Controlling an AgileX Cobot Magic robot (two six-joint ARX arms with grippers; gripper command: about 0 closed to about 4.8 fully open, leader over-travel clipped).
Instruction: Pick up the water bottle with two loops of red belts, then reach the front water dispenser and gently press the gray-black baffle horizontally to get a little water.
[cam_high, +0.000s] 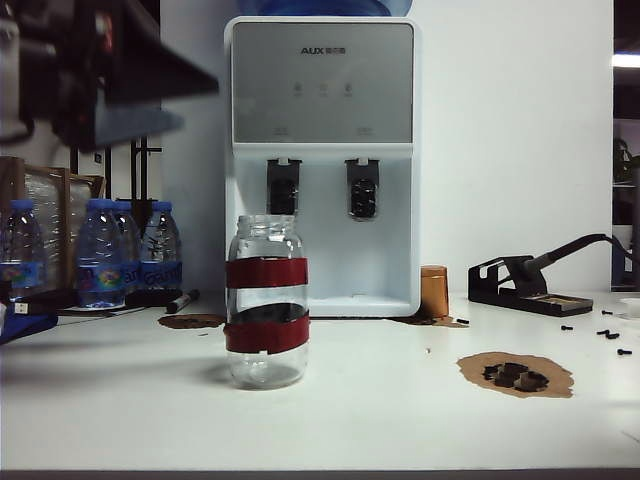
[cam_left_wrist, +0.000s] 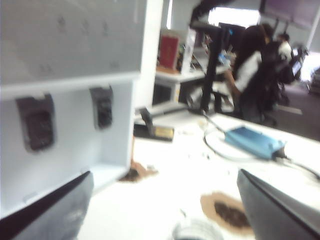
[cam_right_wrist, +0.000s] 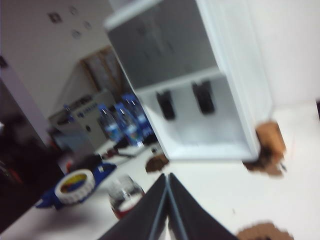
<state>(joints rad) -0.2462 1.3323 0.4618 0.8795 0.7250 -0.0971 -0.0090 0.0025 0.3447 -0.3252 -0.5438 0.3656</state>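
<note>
the water bottle (cam_high: 266, 300) stands upright on the white bench (cam_high: 380, 400), in front of the water dispenser (cam_high: 322, 160) and apart from it, its two red bands showing. the gray-black baffle (cam_high: 283, 187) is the left one of the two paddles above the recessed bay. the left pincer (cam_left_wrist: 165, 210) is spread wide open and holds nothing, with the bottle's rim just visible between its fingers. the right pincer (cam_right_wrist: 167, 200) is closed, fingers pressed together and empty, above the bench. small blue-capped bottles (cam_high: 100, 255) stand at the left.
</note>
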